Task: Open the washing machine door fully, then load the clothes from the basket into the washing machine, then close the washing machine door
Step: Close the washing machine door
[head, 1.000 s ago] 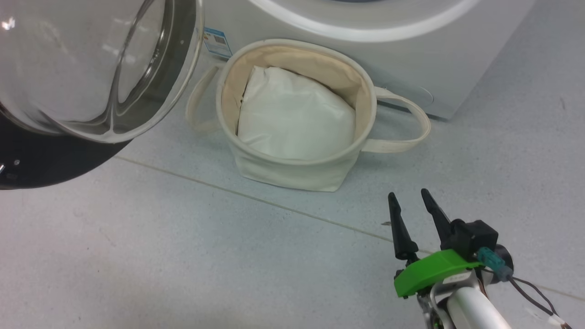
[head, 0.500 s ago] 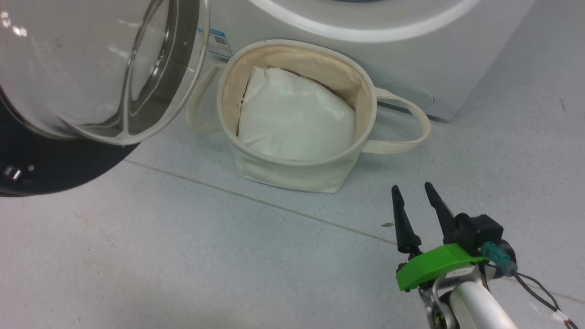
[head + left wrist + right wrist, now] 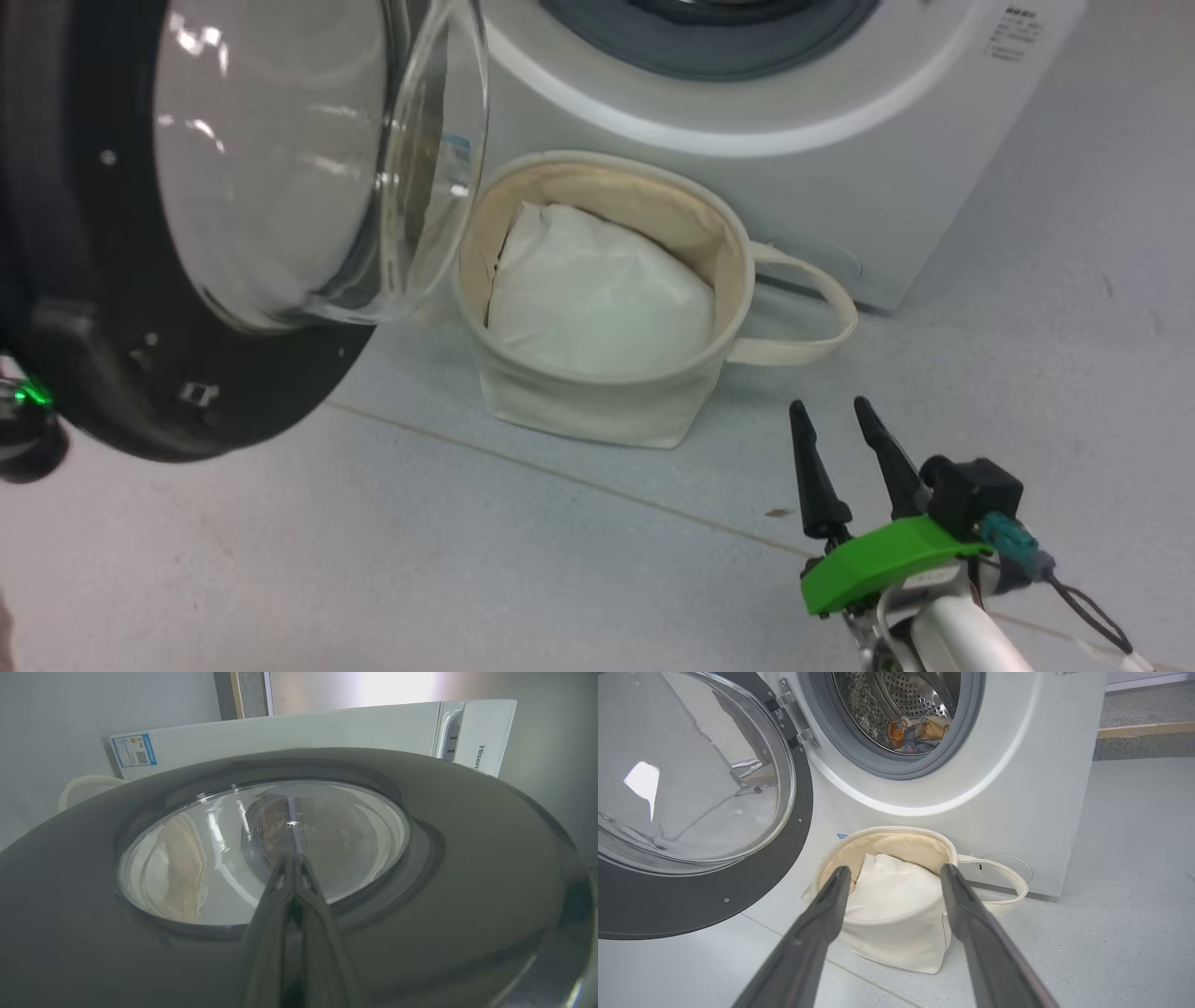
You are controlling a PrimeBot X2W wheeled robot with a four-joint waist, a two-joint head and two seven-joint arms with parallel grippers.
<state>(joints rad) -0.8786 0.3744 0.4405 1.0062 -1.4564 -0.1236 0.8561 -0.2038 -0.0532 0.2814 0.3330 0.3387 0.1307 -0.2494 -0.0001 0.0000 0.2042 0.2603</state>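
Observation:
The washing machine door (image 3: 140, 373) hangs partly swung, its glass bowl facing the washing machine (image 3: 840, 187). In the left wrist view my left gripper (image 3: 292, 856) is shut, its tips against the outer glass of the door (image 3: 467, 858). Inside the steel drum lie the blue and orange clothes (image 3: 917, 732). The cream basket (image 3: 597, 411) stands on the floor in front of the machine with a white cushion (image 3: 597, 299) in it. My right gripper (image 3: 836, 415) hovers open over the floor just before the basket, nothing between its fingers.
The door's rim (image 3: 714, 896) reaches close to the basket's left side (image 3: 896, 942). One loop handle (image 3: 803, 308) sticks out to the basket's right. Pale tiled floor (image 3: 467, 560) stretches in front and to the right of the machine.
The camera has tilted up, so the drum mouth now shows. The door has swung toward the basket and machine, its glass edge now overlapping the basket's left rim. The right gripper has barely moved.

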